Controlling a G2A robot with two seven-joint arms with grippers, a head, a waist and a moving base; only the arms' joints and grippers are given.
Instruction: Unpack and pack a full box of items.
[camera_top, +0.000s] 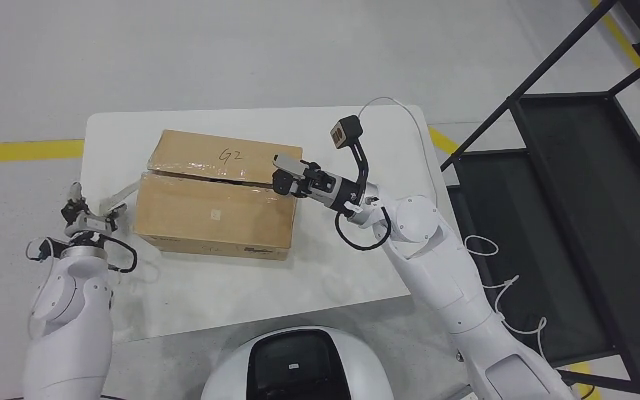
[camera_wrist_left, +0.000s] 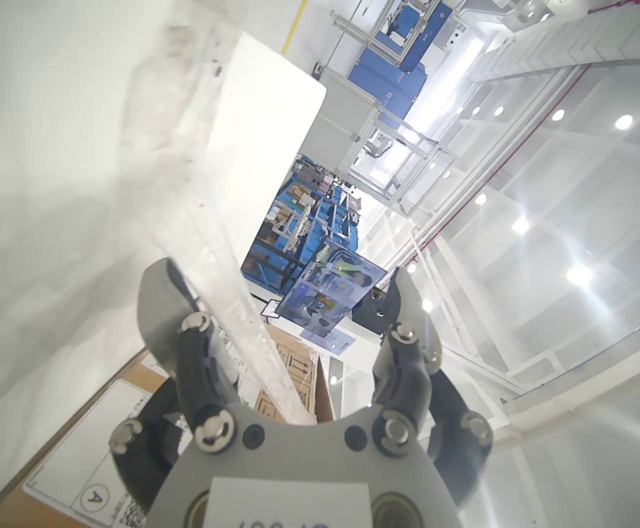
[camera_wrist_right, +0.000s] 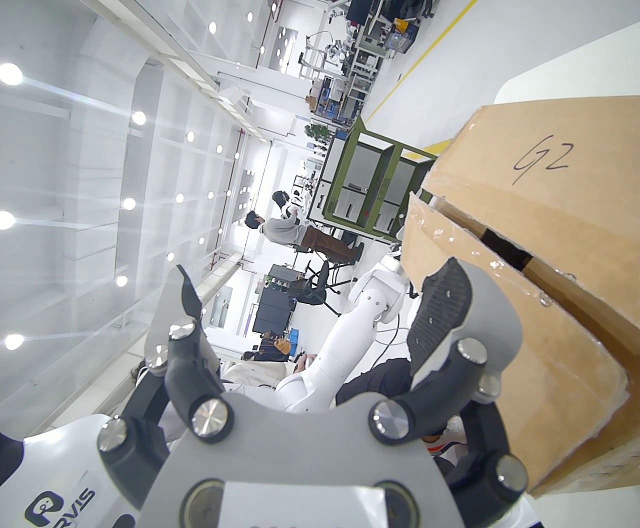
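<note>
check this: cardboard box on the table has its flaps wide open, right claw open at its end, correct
No: the cardboard box on the table has its flaps folded down, a narrow gap between them, and the right claw is open at its end; the right wrist view shows it.

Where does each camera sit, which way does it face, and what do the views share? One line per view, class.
Top view: above the arms, looking down on the table and box; the left arm and right arm show.
Left wrist view: behind the left gripper, facing past the box toward blue shelves; its open fingers show.
Right wrist view: behind the right gripper, facing the box's end and top; its open fingers and the left arm show.
Shared: all three views show the box.
</note>
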